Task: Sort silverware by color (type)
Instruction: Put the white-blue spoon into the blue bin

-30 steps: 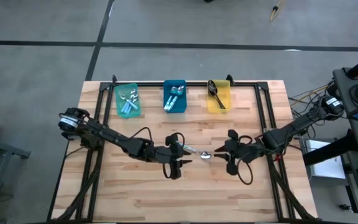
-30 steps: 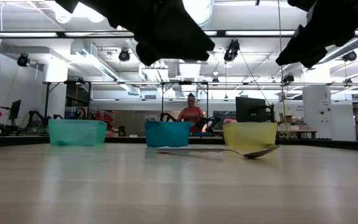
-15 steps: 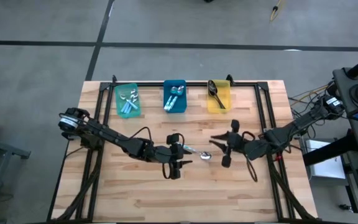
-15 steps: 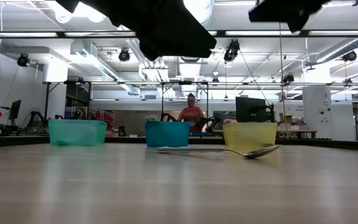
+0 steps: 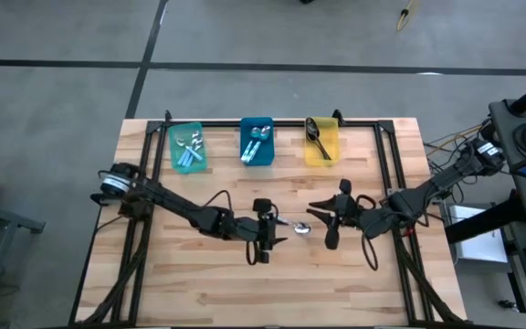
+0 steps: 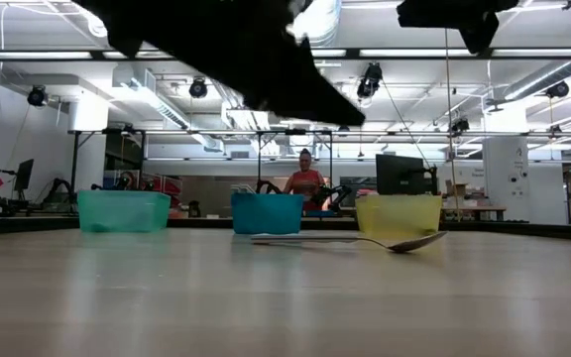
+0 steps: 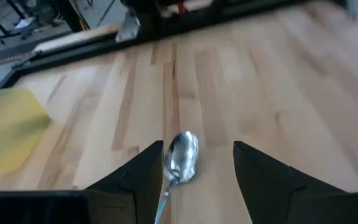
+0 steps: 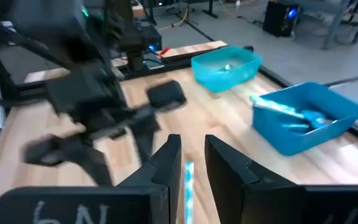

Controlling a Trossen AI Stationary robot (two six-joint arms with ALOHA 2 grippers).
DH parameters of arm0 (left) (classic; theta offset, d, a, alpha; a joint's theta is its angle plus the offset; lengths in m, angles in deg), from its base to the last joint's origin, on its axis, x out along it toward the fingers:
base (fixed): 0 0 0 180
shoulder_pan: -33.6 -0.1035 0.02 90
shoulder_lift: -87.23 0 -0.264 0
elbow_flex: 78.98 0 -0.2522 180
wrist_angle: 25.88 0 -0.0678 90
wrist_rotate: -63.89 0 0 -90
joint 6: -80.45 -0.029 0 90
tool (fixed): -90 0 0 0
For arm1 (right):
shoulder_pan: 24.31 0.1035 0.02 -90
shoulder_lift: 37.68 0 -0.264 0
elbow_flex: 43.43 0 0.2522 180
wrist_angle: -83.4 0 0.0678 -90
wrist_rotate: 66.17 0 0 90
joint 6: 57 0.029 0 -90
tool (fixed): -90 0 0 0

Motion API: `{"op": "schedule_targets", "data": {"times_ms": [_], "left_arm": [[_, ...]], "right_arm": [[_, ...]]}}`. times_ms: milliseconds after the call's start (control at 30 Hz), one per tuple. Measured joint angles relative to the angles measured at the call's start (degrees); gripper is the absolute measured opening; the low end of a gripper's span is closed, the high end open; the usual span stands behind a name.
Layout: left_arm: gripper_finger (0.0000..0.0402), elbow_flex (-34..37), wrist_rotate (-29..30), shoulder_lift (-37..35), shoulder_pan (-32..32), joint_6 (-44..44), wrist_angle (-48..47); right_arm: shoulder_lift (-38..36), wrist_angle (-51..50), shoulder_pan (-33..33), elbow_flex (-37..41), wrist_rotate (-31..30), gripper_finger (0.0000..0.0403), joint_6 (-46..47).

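One spoon (image 5: 291, 225) with a shiny bowl (image 7: 183, 157) and a light-blue handle lies flat on the wooden table between my two grippers; the low view shows the spoon (image 6: 365, 240) from the side. My left gripper (image 5: 267, 234) hangs part open well above the spoon. Seen from its wrist, its fingers (image 7: 143, 177) stand on either side of the bowl, which shows close beside one of them. My right gripper (image 5: 329, 222) hovers higher, right of the spoon, open by a narrow gap with nothing in it (image 8: 190, 149).
Three bins stand in a row at the table's far edge: a teal bin (image 5: 187, 147) and a blue bin (image 5: 257, 142) with blue-handled spoons, and a yellow bin (image 5: 321, 142) with a dark spoon. A person shows far behind the table (image 6: 303, 178).
My left gripper has sunk toward the spoon, shifted a little toward the table's right edge and rolled about its own line. My right gripper has risen and turned, drawing back from the spoon's bowl. The spoon has stayed in place on the table.
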Motion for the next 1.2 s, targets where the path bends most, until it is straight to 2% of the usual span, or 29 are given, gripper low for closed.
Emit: {"op": "schedule_targets", "data": {"times_ms": [133,267,467,1000,1200], "left_arm": [[0.0173,0.0,-0.6,3.9,-1.5,-2.7,3.4],[0.0173,0.0,-6.5,7.5,-3.7,-3.3,4.7],[0.0173,0.0,-8.2,11.0,-6.9,-4.3,4.6],[0.0172,-0.1,-11.8,12.8,-11.2,-6.9,-0.8],[0.0149,-0.2,-13.5,14.0,-11.3,-6.3,-0.6]], "right_arm": [[0.0,-0.2,2.0,0.3,0.1,0.0063,2.7],[0.0,-0.3,4.1,0.3,0.1,0.0063,3.7],[0.0,-1.7,5.6,0.3,0.0,0.0063,5.5],[0.0,-2.5,5.6,1.0,-0.4,0.0063,6.1],[0.0,-2.5,5.6,1.5,-0.5,0.0063,6.1]]}}
